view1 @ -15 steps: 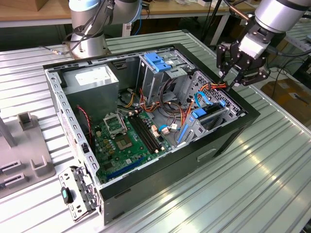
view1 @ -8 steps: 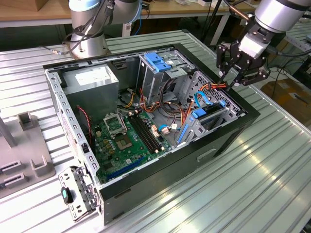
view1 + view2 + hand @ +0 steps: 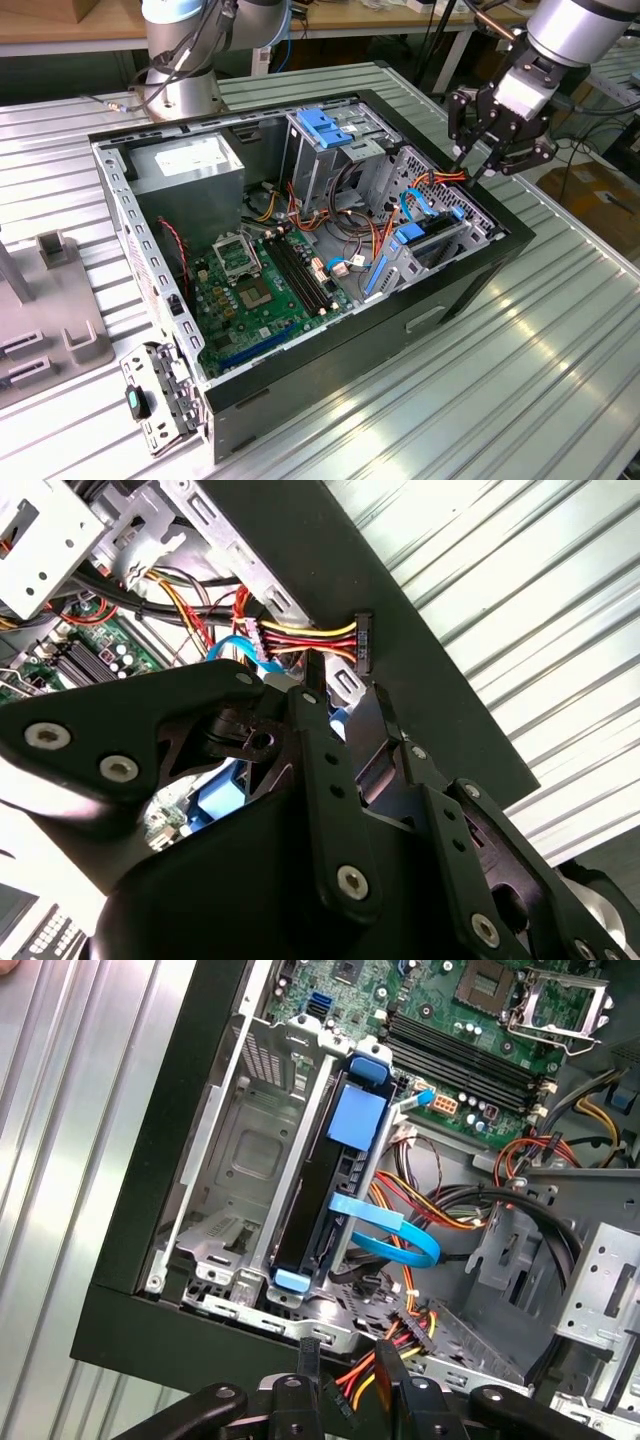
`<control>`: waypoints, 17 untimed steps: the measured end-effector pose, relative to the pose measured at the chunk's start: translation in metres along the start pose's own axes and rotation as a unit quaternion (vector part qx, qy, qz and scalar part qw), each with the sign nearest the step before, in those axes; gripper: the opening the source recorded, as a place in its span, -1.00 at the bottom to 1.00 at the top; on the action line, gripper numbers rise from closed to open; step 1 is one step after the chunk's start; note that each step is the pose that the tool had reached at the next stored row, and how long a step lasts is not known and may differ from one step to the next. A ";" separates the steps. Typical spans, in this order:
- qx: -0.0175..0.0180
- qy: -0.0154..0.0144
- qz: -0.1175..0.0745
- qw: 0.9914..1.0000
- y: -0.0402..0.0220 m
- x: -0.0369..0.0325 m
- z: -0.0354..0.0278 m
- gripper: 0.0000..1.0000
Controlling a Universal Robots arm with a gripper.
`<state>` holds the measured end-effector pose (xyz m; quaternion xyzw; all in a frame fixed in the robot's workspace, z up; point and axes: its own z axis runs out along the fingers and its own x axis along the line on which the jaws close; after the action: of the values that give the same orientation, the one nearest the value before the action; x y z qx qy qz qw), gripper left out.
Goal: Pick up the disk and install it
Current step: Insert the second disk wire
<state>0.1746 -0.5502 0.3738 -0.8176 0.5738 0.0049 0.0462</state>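
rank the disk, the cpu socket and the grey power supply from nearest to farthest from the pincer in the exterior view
1. The disk: in the drive cage at the case's corner, just below the pincer.
2. The cpu socket: on the green board mid-case, toward the exterior view's left.
3. The power supply: far corner of the case, by the arm's base.

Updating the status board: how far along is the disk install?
Looks done: the disk stands edge-on in a slot of the drive cage, its blue carrier tabs showing. In hand: nothing clearly; the pincer sits at the case corner, right by the power connector. Left: that connector hangs free, not plugged in, and whether the disk is fully seated can't be confirmed.
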 end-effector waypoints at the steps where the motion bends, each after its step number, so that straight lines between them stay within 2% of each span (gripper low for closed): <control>1: 0.000 0.000 0.000 1.000 -0.0009 0.0003 0.0000 -0.29; 6: 0.000 0.000 -0.006 1.000 -0.0058 0.0021 0.0003 -0.29; 11: -0.001 -0.002 -0.024 1.000 -0.0078 0.0029 0.0004 -0.29; 17: -0.002 -0.002 -0.027 1.000 -0.0081 0.0029 0.0004 -0.29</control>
<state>0.1832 -0.5502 0.3739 -0.8330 0.5513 0.0062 0.0460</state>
